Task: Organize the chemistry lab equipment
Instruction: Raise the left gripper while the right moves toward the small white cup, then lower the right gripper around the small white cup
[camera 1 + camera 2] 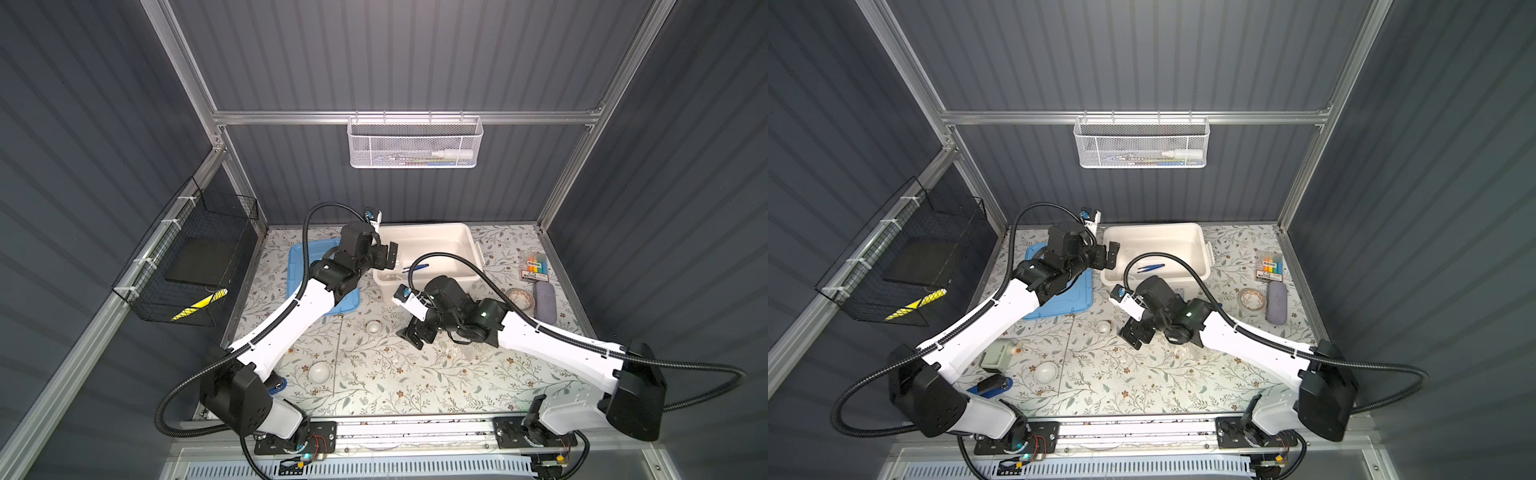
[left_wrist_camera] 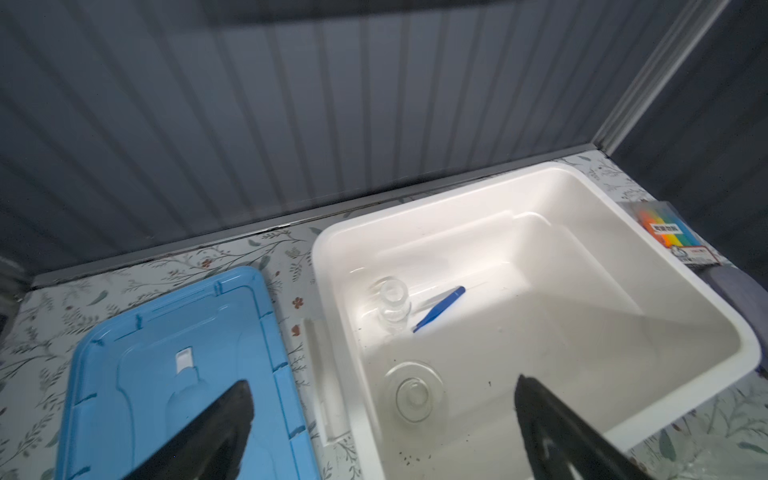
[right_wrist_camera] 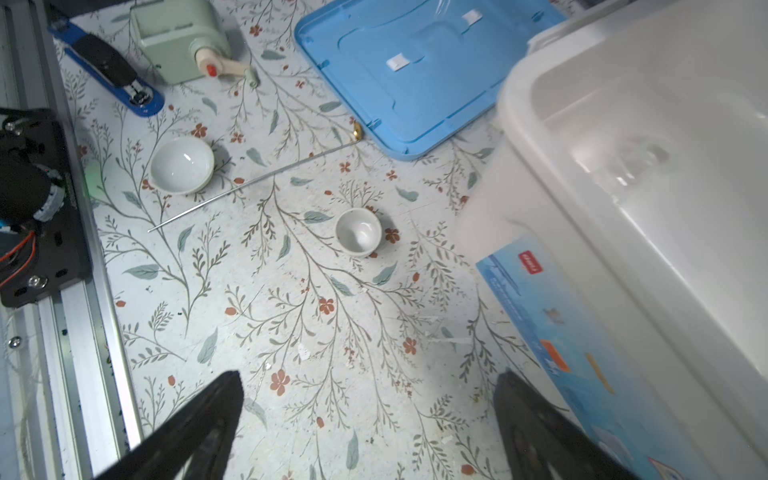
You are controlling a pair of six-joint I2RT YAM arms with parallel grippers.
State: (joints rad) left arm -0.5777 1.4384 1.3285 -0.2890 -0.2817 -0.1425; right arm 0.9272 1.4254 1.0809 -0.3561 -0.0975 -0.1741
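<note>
The white tub and blue lid looked like smooth, glossy plastic. The shallow white dish gleamed like glazed porcelain; the thin rod was bare metal.

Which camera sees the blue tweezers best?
The left wrist view: the blue tweezers lie large and unblocked on the floor of the white bin, beside clear glassware. Both top views show them only as a small blue sliver inside the bin. The right wrist view does not show them.
</note>
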